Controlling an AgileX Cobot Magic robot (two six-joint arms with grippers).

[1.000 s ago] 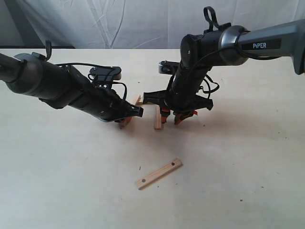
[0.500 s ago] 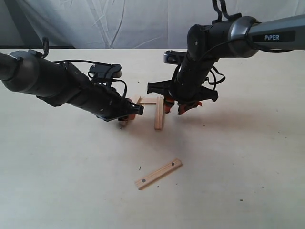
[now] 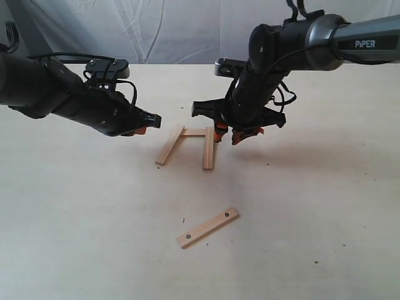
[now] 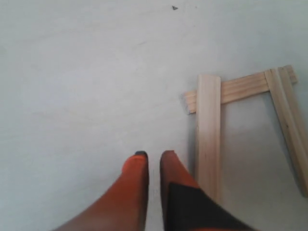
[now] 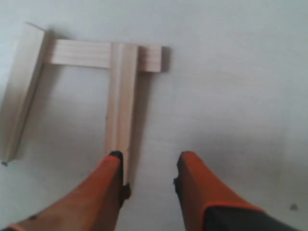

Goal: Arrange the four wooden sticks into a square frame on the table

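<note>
Pale wood: we see three sticks (image 3: 194,132) forming a U on the table (image 3: 312,219), with the fourth stick (image 3: 208,227) well apart. Our left gripper (image 4: 154,155) is pinched together and empty; our right gripper (image 5: 150,161) gapes, holding nothing.

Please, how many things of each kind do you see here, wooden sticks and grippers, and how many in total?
Wooden sticks: 4 (cross stick, slanted stick, straight stick, loose stick)
Grippers: 2 (left gripper, right gripper)
Total: 6
</note>
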